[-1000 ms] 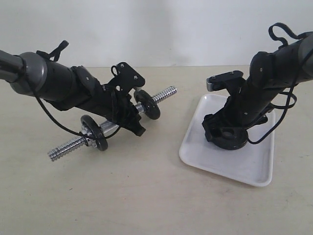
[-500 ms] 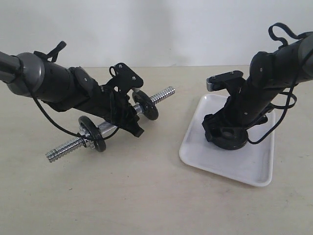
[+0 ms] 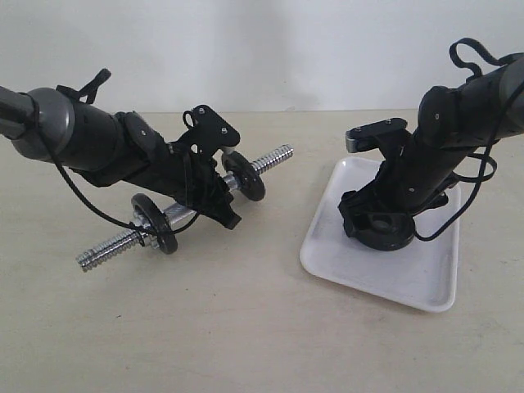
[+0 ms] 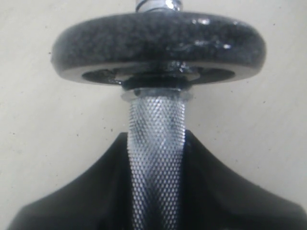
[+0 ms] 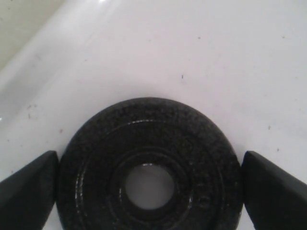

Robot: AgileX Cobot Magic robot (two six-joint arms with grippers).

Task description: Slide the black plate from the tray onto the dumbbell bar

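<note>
The black plate [image 5: 192, 143] lies flat on the white tray [image 5: 192, 48], centre hole up. My right gripper [image 5: 149, 187] is shut on the black plate, one finger against each side of its rim; the exterior view shows this gripper [image 3: 378, 232] down on the tray [image 3: 409, 274]. My left gripper [image 3: 217, 203] is shut on the knurled middle of the dumbbell bar [image 3: 274, 157] and holds it tilted above the table. Two black discs sit on the bar, one [image 3: 155, 223] toward the lower end and one [image 3: 246, 174] toward the raised end. The left wrist view shows the bar [image 4: 156, 143] between the jaws and a disc [image 4: 158, 40] just beyond.
The beige table [image 3: 229, 327] stretches in front of both arms. The bar's raised threaded end points toward the tray, with a gap of bare table between them. A white wall stands behind.
The left arm has shifted the bar slightly to the left. The right gripper and the plate have not moved.
</note>
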